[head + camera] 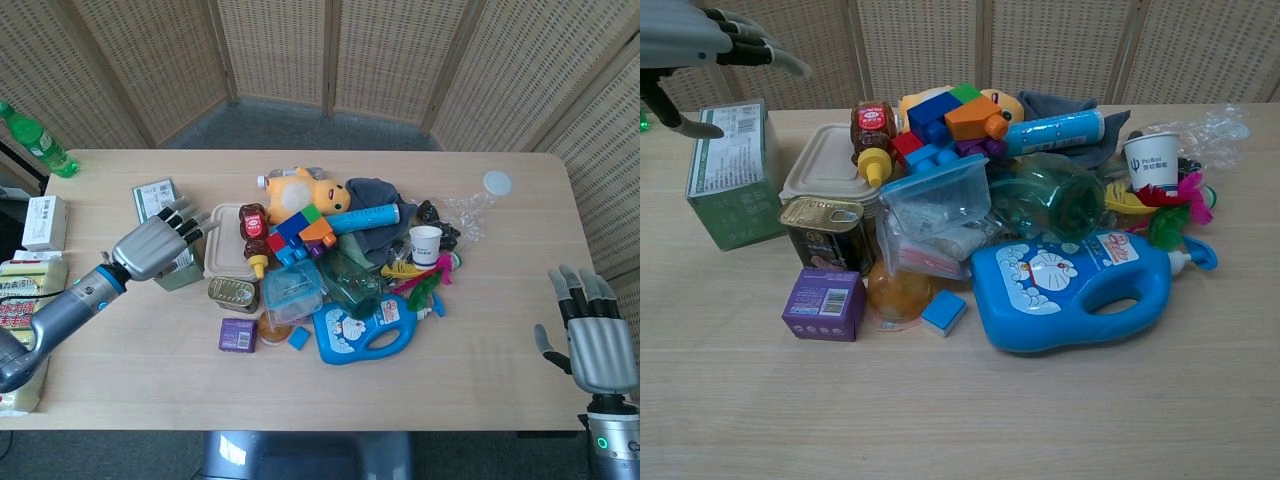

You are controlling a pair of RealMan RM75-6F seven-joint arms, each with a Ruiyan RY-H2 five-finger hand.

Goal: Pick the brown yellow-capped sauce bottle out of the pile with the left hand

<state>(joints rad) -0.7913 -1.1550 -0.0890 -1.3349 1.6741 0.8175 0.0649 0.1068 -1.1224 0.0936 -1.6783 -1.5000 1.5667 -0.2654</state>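
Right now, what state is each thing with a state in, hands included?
left hand: open, fingers spread, above the green box, holding nothing
right hand: open, empty, far from the pile
sauce bottle: capped, lying in the pile, untouched
tin can: upright, lid on
paper cup: upright
blue detergent jug: on its side, capped
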